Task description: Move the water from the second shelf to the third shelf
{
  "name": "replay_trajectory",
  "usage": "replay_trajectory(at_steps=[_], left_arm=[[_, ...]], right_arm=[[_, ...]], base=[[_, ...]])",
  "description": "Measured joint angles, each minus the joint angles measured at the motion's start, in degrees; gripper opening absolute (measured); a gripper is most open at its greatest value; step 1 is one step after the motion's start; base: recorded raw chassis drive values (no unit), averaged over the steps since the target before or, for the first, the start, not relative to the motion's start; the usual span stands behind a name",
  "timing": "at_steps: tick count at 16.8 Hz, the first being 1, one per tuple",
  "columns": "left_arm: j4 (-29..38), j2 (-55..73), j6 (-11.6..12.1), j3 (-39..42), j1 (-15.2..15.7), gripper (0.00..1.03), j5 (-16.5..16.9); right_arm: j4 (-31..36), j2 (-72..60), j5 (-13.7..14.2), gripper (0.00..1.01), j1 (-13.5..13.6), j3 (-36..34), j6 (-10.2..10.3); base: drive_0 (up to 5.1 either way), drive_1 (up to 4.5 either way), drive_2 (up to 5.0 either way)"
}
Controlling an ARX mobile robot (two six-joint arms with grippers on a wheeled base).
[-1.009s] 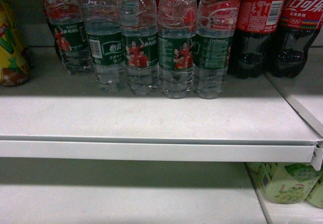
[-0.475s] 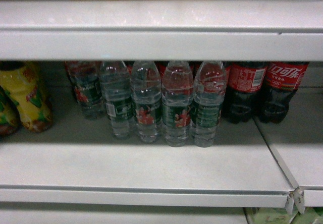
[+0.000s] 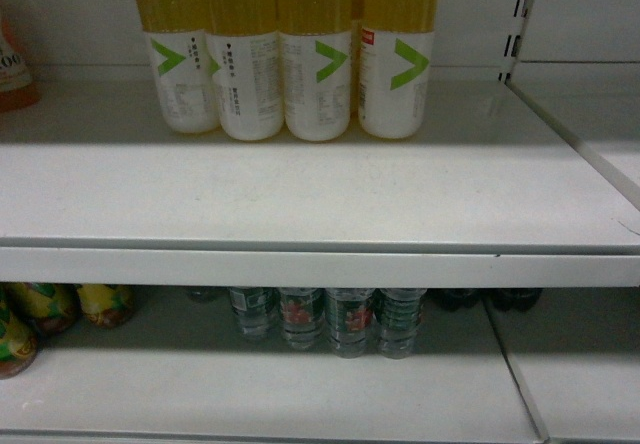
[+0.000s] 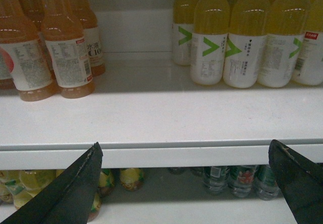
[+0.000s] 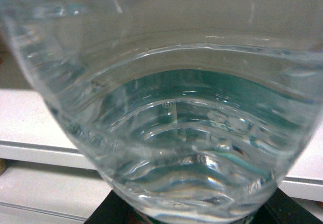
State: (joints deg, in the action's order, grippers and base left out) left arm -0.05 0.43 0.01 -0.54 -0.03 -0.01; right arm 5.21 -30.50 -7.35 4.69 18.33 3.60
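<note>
Upper shelf [image 3: 300, 204]: a white board across the head view, its front half bare, its front lip just above the row of bottles on the shelf below.
Lower shelf [image 3: 250, 394]: white, seen under that lip; only the lower halves of what stands on it show.
Yellow drink bottles [image 3: 285, 54]: four in a row at the back of the upper shelf, white labels with green chevrons, standing upright and touching side by side.
Orange drink bottles [image 4: 60, 47]: a cluster at the left of the upper shelf in the left wrist view, well apart from the yellow row.
Water on the lower shelf [image 3: 330, 319]: a row of clear ribbed bottles with green labels, upright, close together at the middle.
Water [image 5: 166, 113]: a clear ribbed bottle fills the right wrist view, green label showing through it, in front of a white shelf edge.
Left hand [image 4: 184, 183]: two dark fingers spread wide, nothing between them, level with the upper shelf's front lip.
Right hand [image 5: 202, 219]: only dark parts beneath the bottle show; its grip cannot be told.
</note>
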Motion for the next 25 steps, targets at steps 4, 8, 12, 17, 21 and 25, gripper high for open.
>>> replay_trajectory(at_steps=[4, 8, 12, 17, 21, 25], left_arm=[[-0.02, 0.00, 0.00, 0.00, 0.00, 0.98, 0.00], [-0.07, 0.00, 0.00, 0.00, 0.00, 0.98, 0.02], [-0.09, 0.00, 0.00, 0.00, 0.00, 0.98, 0.04], [-0.07, 0.00, 0.00, 0.00, 0.00, 0.98, 0.02], [-0.24, 0.00, -0.02, 0.00, 0.00, 0.98, -0.02], [-0.13, 0.00, 0.00, 0.00, 0.00, 0.98, 0.00]], right_arm=[[-0.20, 0.20, 0.00, 0.39, 0.00, 0.02, 0.02], [-0.26, 0.20, -0.02, 0.39, 0.00, 0.02, 0.02], [-0.28, 0.22, 0.04, 0.39, 0.00, 0.02, 0.02], [-0.48, 0.22, 0.26, 0.39, -0.22, 0.02, 0.02], [-0.52, 0.17, 0.00, 0.39, -0.20, 0.02, 0.02], [-0.42, 0.24, 0.02, 0.39, -0.20, 0.02, 0.02]], base=[[0.0, 0.00, 0.0], [0.0, 0.00, 0.0], [-2.3, 1.16, 1.2], [-4.8, 2.55, 2.6], [-4.9, 2.53, 2.5], [-5.0, 2.46, 2.5]])
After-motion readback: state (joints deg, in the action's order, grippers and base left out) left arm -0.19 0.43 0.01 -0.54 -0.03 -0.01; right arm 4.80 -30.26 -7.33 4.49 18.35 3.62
